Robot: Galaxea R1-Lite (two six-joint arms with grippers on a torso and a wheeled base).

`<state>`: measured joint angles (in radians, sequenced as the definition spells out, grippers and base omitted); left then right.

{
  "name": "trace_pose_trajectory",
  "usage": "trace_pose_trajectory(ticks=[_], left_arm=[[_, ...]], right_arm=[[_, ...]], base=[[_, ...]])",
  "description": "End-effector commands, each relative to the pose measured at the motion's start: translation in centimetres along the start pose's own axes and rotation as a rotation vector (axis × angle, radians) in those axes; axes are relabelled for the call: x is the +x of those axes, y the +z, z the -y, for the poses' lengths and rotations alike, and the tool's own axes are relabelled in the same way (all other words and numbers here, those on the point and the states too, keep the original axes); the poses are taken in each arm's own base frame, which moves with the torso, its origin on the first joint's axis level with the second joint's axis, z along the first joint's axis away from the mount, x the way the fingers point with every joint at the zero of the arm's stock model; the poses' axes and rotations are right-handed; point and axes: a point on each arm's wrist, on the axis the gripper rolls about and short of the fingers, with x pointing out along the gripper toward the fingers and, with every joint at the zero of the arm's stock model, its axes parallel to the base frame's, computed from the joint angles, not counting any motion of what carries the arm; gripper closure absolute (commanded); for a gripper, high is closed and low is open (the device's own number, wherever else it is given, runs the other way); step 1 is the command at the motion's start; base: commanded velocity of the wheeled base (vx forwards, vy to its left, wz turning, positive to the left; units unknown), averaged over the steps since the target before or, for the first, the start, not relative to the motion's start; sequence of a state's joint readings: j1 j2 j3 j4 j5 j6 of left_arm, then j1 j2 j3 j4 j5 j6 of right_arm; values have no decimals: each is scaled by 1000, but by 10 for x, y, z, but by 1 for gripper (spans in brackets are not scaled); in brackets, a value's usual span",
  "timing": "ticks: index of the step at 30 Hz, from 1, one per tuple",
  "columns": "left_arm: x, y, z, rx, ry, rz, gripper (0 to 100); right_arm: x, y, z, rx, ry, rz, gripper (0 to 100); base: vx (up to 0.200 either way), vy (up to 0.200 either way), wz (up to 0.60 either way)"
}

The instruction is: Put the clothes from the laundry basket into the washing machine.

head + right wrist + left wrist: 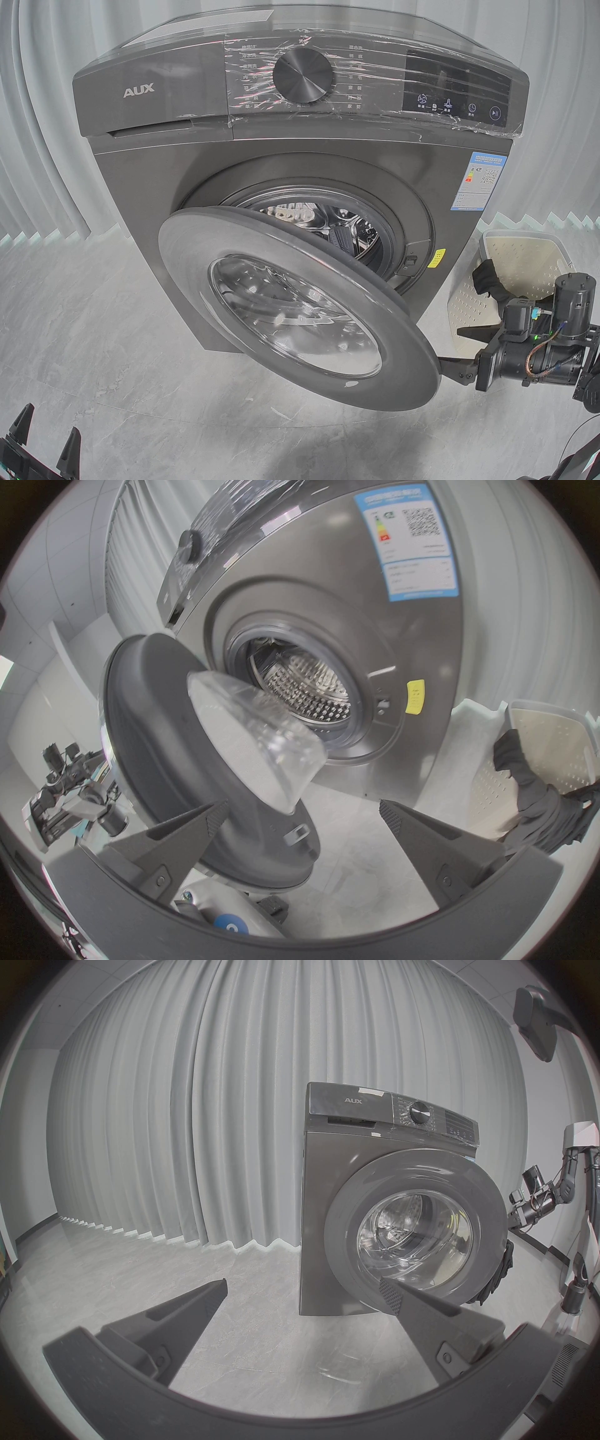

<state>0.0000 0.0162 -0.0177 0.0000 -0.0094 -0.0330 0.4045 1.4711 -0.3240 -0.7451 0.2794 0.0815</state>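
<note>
The clothes (490, 278), seen as a single dark garment, are draped over the near rim of the perforated laundry basket (545, 257). The basket is set on the floor just beside the washing machine (156, 169), on the robot's right. The round door (409, 359) is only partly open and the steel drum (315, 219) is exposed.

The right gripper (451, 349) is held with its fingers spread and empty, close to the door's edge and near the garment. The left gripper (51, 420) is held low and well apart from the machine, its fingers likewise spread and empty.

The loading step is judged not yet begun, and pushing the door further open is taken to be the step in hand. For the next move, the right gripper would have to keep pushing the door further open. Its finger would need to stay at the door's edge on the way.
</note>
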Motion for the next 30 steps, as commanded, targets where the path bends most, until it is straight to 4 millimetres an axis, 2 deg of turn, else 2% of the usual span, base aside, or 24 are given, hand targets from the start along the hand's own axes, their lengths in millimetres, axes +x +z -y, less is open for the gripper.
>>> trace_pose_trajectory(ticks=[1,10,14,16,22,30], left_arm=[[0,-5,0,-1,0,0,0],[0,-5,0,1,0,0,0],[0,-5,0,-1,0,0,0],[0,-5,0,-1,0,0,0],[0,-5,0,-1,0,0,0],[0,-5,0,-1,0,0,0]], right_arm=[[-1,-10,-14,-32,59,-36,0],[0,-2,-13,-29,53,-5,0],[10,7,-11,-27,41,8,0],[23,8,-8,-19,1,-6,0],[37,0,-8,-22,4,-28,0],[39,-11,-31,-63,102,-41,0]], base=[[0,0,0],[0,0,0],[-150,0,0],[-200,0,0],[-33,0,0],[0,0,0]])
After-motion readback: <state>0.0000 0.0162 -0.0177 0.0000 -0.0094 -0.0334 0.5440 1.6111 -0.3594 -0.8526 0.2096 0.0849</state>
